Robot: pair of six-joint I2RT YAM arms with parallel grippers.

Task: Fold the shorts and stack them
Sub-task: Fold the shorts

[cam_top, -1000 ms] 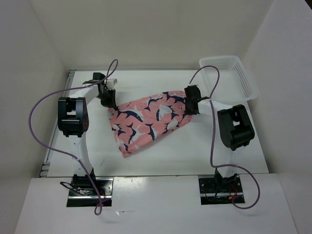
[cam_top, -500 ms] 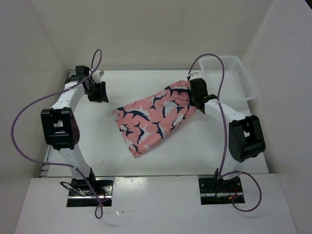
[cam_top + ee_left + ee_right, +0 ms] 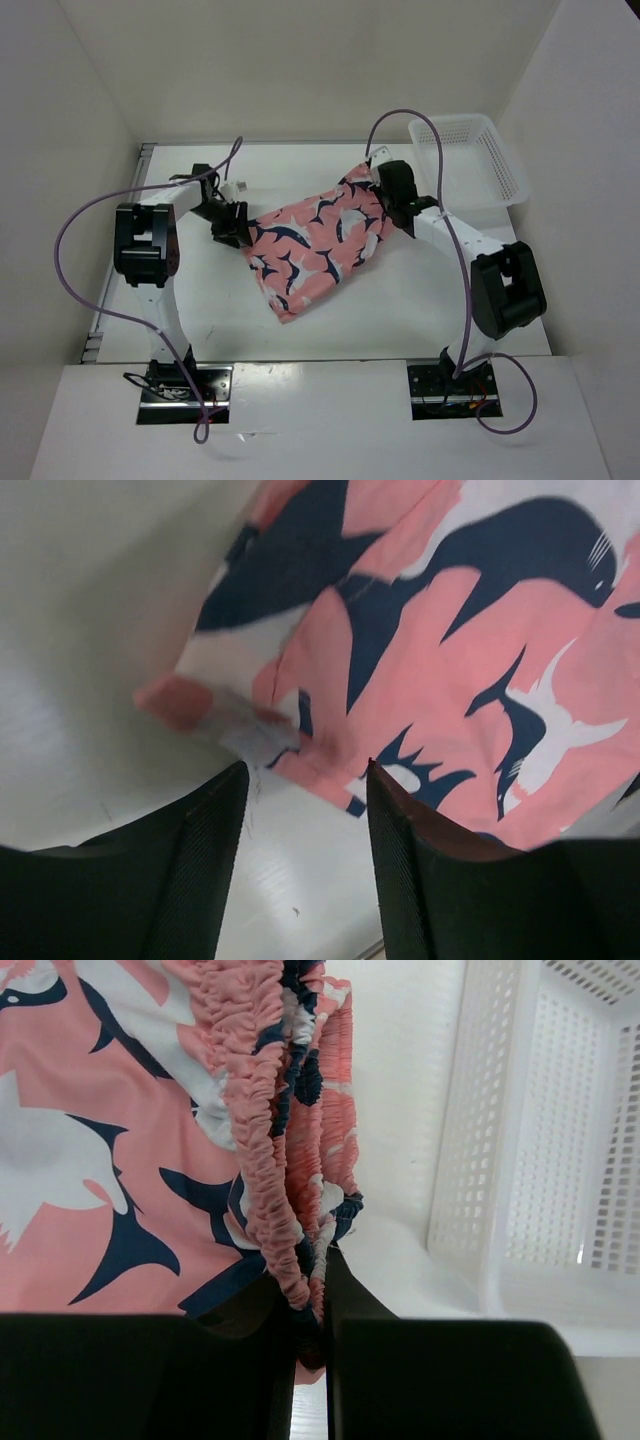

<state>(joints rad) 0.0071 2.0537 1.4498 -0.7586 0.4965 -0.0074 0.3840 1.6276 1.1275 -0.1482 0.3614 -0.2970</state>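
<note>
The salmon-pink shorts [image 3: 315,240] with navy-and-white shark shapes lie folded on the white table, slanting from the far right to the near middle. My right gripper [image 3: 385,190] is shut on their gathered elastic waistband [image 3: 290,1200] at the far right corner. My left gripper [image 3: 232,225] is open just at the shorts' left corner [image 3: 215,715], its fingers [image 3: 200,860] over bare table with nothing between them. The shorts [image 3: 470,650] fill the upper right of the left wrist view.
A white plastic mesh basket [image 3: 475,160] stands at the far right corner of the table, close to my right gripper; it also shows in the right wrist view [image 3: 560,1130]. White walls enclose the table on three sides.
My left gripper swung out to the far left, then came back to the shorts' left corner. My right gripper pulled the waistband up and farther back; the shorts shifted with it.
</note>
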